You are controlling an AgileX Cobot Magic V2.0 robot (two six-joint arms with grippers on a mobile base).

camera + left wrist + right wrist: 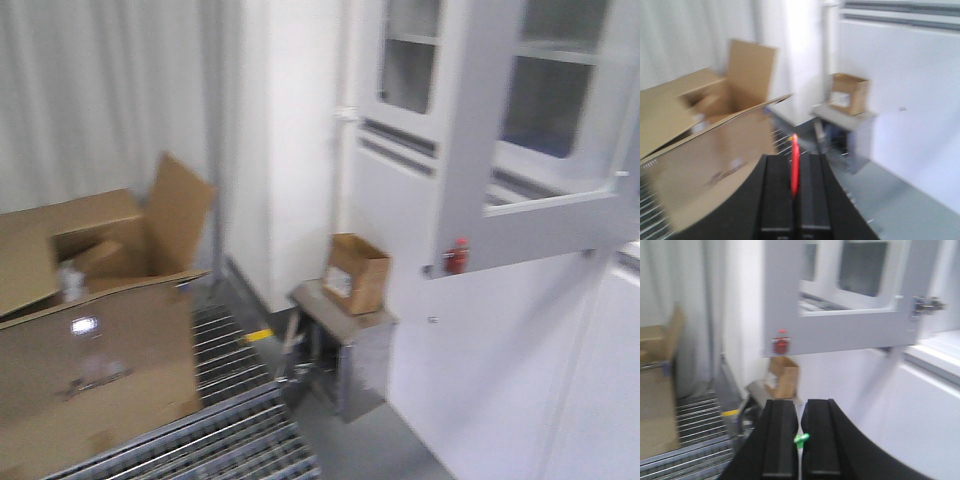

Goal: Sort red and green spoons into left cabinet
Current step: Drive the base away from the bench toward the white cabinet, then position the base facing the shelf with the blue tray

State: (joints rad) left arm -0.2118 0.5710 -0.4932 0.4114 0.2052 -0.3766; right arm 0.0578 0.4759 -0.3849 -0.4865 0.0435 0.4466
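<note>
In the left wrist view my left gripper [795, 159] is shut on the red spoon [795, 170], whose slim tip sticks up past the black fingers. The right wrist view shows my right gripper [800, 402] shut on the green spoon [801, 439]; only a small green stub shows in the narrow slit. The left cabinet [410, 60], light grey with shelves behind glass, is at the upper right of the front view. Its glazed door [540, 215] stands swung open, with a blue shape [545, 140] showing through the pane. Neither gripper appears in the front view. All views are blurred.
A large open cardboard box [95, 350] sits on a metal roller track [230, 420] at the left. A small cardboard box [357, 272] rests on a grey metal stand [350, 340] against the white wall. The open door carries a red lock knob [456, 256].
</note>
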